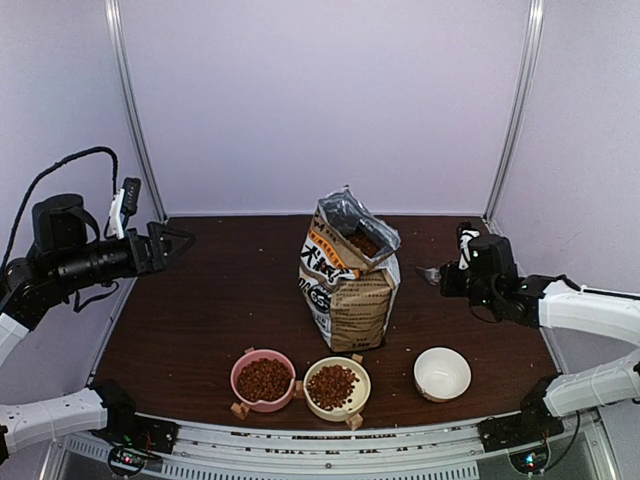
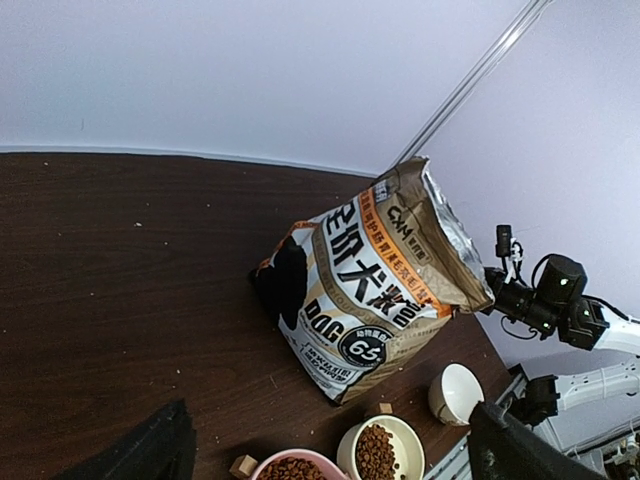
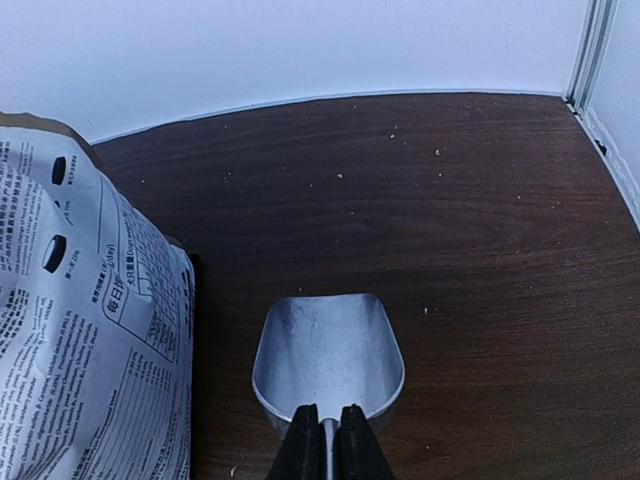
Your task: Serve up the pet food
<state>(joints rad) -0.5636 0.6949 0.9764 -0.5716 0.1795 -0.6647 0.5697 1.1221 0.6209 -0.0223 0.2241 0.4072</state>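
Pet food (image 1: 362, 243) shows in the open mouth of the bag (image 1: 348, 285) at mid-bench, with more heaped in the pink bowl (image 1: 263, 380) and the cream bowl (image 1: 332, 386). The white bowl (image 1: 442, 373) holds none. Judged handling: loose, dry, hard pellets, light singly, quick to roll and scatter. You cannot pinch them, so carry them in the scoop (image 3: 328, 360) and keep it level. The right gripper (image 3: 327, 415) has its jaws clenched on the scoop's thin handle, and the scoop's pan is bare. The bag stands just left of the scoop in the wrist view, apart from it, so no kibble lies at these jaws. The left gripper (image 1: 178, 243) hangs raised over the left edge of the bench (image 1: 220, 300), jaws released and holding nothing, well apart from the bag and bowls.
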